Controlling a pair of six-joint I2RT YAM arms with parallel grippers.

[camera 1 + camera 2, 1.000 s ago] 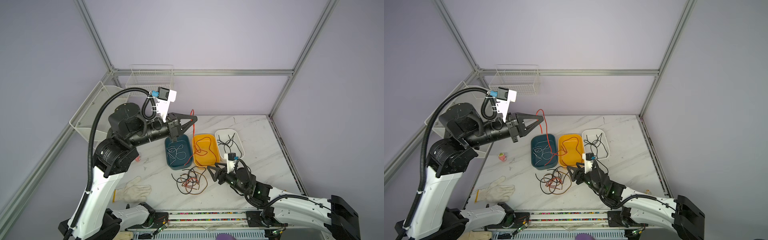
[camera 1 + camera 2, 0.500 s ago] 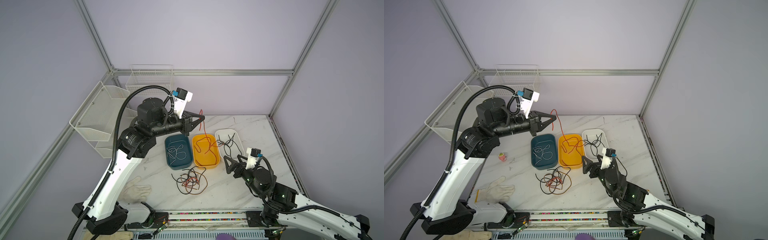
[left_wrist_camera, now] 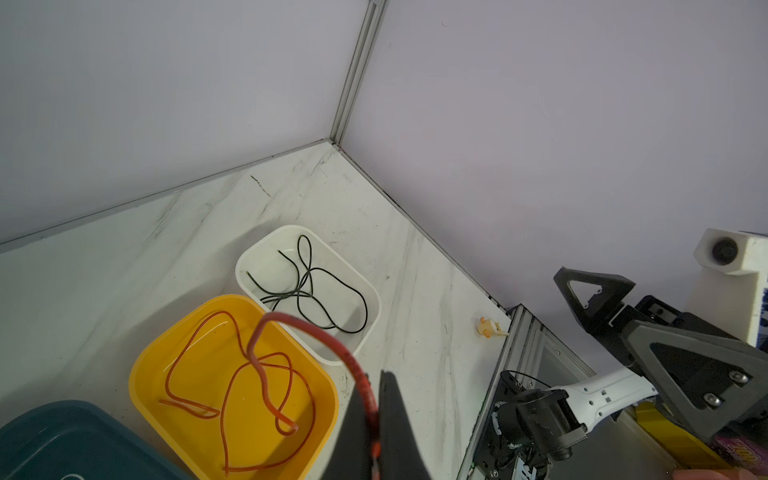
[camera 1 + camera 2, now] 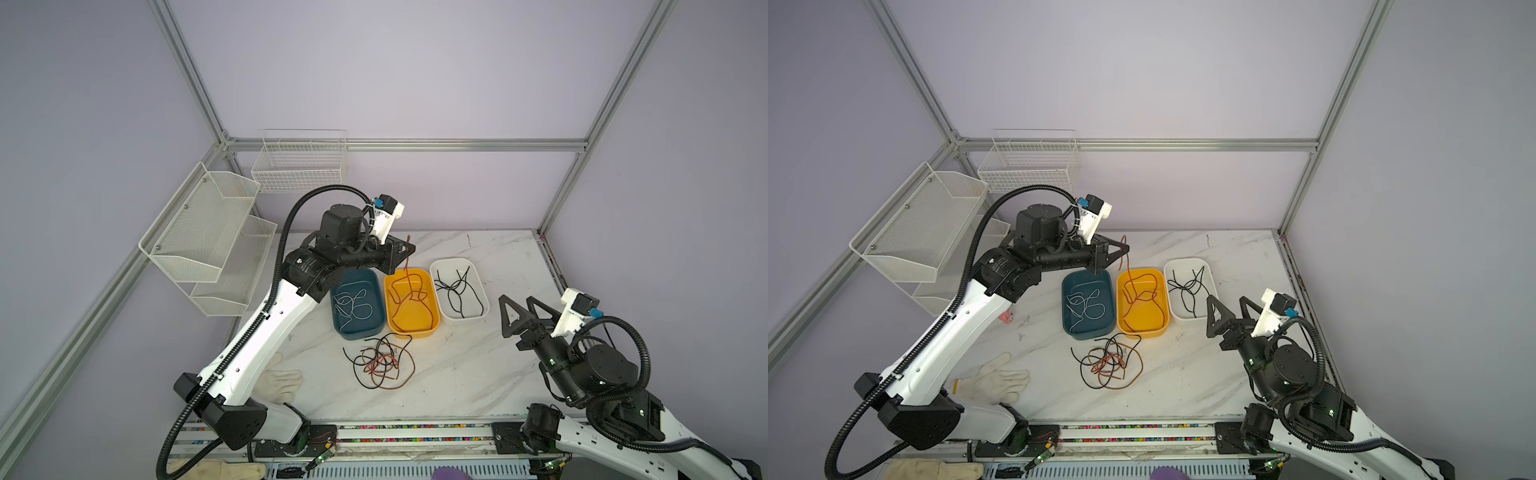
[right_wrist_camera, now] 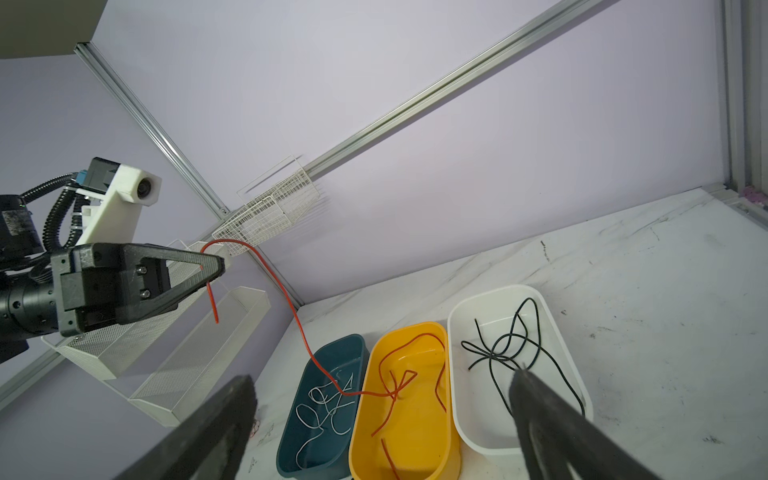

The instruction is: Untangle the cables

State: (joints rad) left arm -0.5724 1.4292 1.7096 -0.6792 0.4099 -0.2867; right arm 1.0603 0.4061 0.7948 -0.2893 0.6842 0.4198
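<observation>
Marble-patterned table (image 4: 478,365) carried, nearest its front edge, a pale work glove (image 4: 994,380) and a loose tangle of black and orange-brown cables (image 4: 380,361); only the top views showed these two. To the right, the right arm (image 4: 582,370) reached over the table, and the right jaws stood spread wide with nothing between them. Beyond the tangle sat three bins side by side: a teal bin (image 4: 357,331) with white cables (image 4: 353,303), a yellow bin (image 4: 411,333) with orange cables (image 4: 409,305), and a white bin (image 4: 465,316) with black cables (image 4: 457,291). Above the far ends of the teal and yellow bins, the left jaws were pinched on a red-orange cable (image 3: 286,318), a grip seen closest in the left wrist view. The right wrist view clearly showed the cable's short free end dangling below the jaws and its long run drooping into the yellow bin. White wire baskets (image 4: 299,166) hung on the back and left walls.
</observation>
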